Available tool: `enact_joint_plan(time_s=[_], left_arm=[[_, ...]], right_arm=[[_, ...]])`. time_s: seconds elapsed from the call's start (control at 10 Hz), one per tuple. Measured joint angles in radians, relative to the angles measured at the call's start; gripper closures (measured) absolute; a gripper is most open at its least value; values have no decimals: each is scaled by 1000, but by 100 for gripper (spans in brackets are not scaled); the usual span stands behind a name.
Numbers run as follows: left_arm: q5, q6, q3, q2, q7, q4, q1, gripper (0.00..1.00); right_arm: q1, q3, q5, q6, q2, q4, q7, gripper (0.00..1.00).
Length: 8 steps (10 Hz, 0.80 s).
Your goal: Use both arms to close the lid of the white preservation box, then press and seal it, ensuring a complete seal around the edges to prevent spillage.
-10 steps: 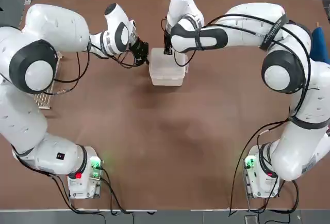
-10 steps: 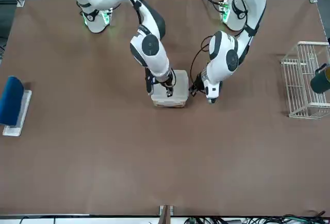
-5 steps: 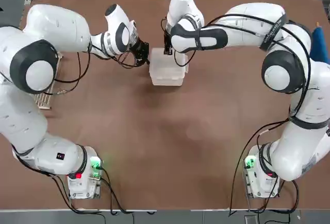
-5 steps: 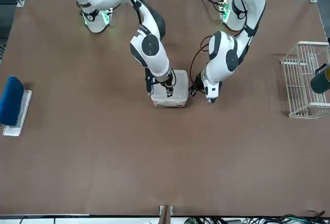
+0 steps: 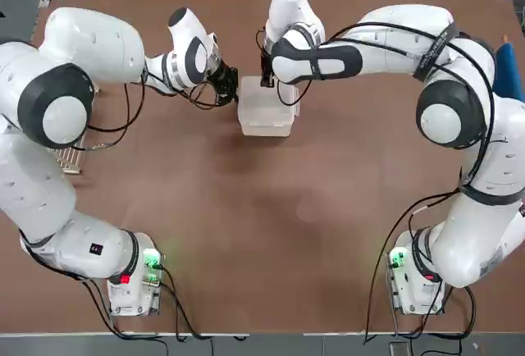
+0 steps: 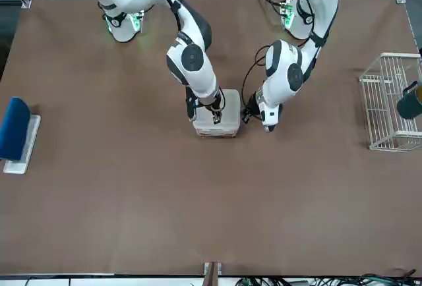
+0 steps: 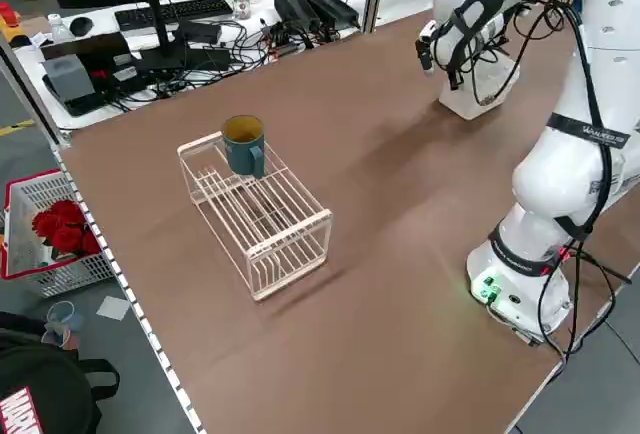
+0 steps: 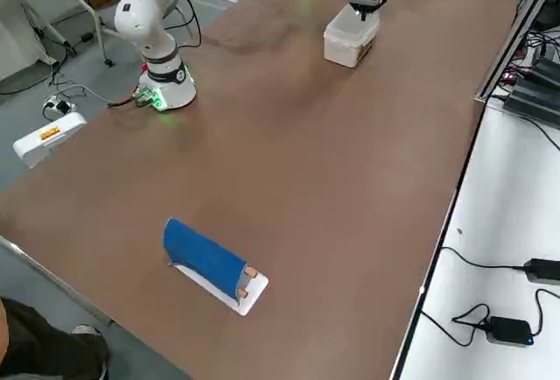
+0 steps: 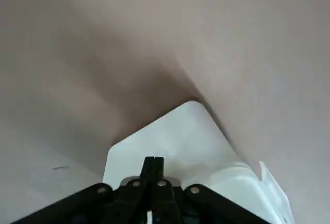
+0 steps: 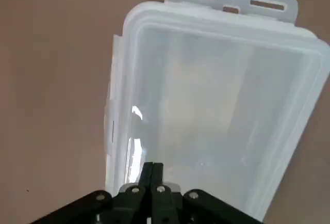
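The white preservation box (image 5: pixel 265 115) stands at the far middle of the table with the lid (image 10: pixel 216 105) lying flat on it. My right gripper (image 5: pixel 267 83) is shut, and its fingertips (image 10: pixel 153 170) rest on the lid near the box's far edge. My left gripper (image 5: pixel 231 87) is shut too. It sits low beside the box's left side, and its fingertips (image 9: pixel 153 165) are right at the box wall (image 9: pixel 180 136). The front view shows both grippers at the box (image 6: pixel 221 121), the right one (image 6: pixel 215 117) on top and the left one (image 6: pixel 249 112) at its side.
A white wire rack (image 7: pixel 262 216) with a teal mug (image 7: pixel 243 144) on it stands at the table's left edge. A blue roll on a white base (image 6: pixel 16 133) lies near the right edge. Bare brown table surrounds the box.
The left arm has shifted very slightly. The box, lid and right gripper stay where they were.
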Motion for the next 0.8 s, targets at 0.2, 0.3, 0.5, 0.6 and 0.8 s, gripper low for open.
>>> enact_joint_plan(time_s=[0.2, 0.3, 0.5, 0.6, 0.8], left_arm=[[0, 0, 0, 0, 0, 0, 0, 99], [7, -6, 0, 0, 2, 2, 1, 99], [31, -44, 0, 1, 4, 17, 8, 99], [33, -70, 0, 1, 8, 27, 15, 99], [33, -110, -3, -13, 19, 38, 34, 99]], right_arm=[[0, 0, 0, 0, 0, 0, 0, 99], [0, 0, 0, 0, 0, 0, 0, 99], [0, 1, 0, 0, 0, 0, 0, 99], [0, 1, 0, 0, 0, 0, 0, 99], [0, 1, 0, 1, 0, 0, 0, 99]])
